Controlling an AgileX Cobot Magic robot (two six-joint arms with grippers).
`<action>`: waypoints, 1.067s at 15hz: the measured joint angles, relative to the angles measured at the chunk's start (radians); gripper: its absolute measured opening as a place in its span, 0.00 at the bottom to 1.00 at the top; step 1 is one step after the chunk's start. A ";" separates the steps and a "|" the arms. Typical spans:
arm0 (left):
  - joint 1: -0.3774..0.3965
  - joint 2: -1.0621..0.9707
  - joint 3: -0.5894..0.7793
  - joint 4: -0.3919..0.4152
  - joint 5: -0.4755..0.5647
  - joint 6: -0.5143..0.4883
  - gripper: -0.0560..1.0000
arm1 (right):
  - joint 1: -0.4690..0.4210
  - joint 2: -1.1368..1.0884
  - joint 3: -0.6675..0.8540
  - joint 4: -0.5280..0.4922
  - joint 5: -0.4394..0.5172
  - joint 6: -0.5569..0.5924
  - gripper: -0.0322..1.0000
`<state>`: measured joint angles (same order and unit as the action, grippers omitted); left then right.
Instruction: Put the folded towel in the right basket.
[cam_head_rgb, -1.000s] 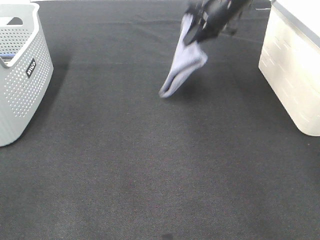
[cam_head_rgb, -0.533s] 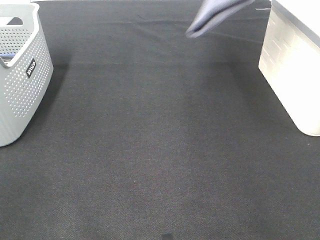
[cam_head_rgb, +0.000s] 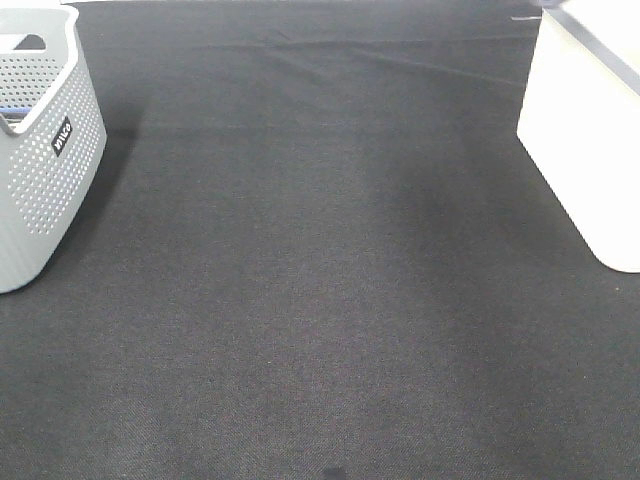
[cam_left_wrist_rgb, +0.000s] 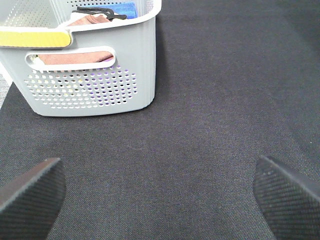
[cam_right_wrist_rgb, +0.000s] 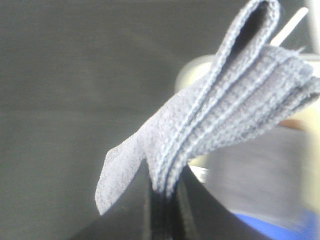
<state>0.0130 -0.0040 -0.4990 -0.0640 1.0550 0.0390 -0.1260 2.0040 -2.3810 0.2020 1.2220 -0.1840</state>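
The folded towel (cam_right_wrist_rgb: 215, 100), grey-lavender and in several layers, shows mainly in the right wrist view. My right gripper (cam_right_wrist_rgb: 162, 205) is shut on its lower edge, and the towel stands up from the dark fingers (cam_right_wrist_rgb: 200, 212). Behind it are blurred pale and blue shapes that I cannot identify. The white right basket (cam_head_rgb: 585, 150) stands at the right edge of the exterior view. Neither gripper shows in the exterior view, and of the towel only a blurred edge at the top right. My left gripper (cam_left_wrist_rgb: 160, 200) is open and empty, low over the black mat near the grey basket.
A grey perforated basket (cam_head_rgb: 40, 150) stands at the far left; in the left wrist view (cam_left_wrist_rgb: 90, 80) it holds cloths and a black hanger. A black mat (cam_head_rgb: 320, 300) covers the table.
My right gripper has carried the towel up and to the right, almost out of the top of the exterior view. The baskets have not moved.
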 joint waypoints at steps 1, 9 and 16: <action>0.000 0.000 0.000 0.000 0.000 0.000 0.97 | -0.029 0.000 0.012 -0.020 0.000 0.000 0.09; 0.000 0.000 0.000 0.000 0.000 0.000 0.97 | -0.104 0.068 0.219 -0.076 0.001 0.000 0.20; 0.000 0.000 0.000 0.000 0.000 0.000 0.97 | -0.104 0.073 0.222 -0.010 0.000 0.021 0.80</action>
<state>0.0130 -0.0040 -0.4990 -0.0640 1.0550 0.0390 -0.2300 2.0770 -2.1590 0.1920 1.2220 -0.1630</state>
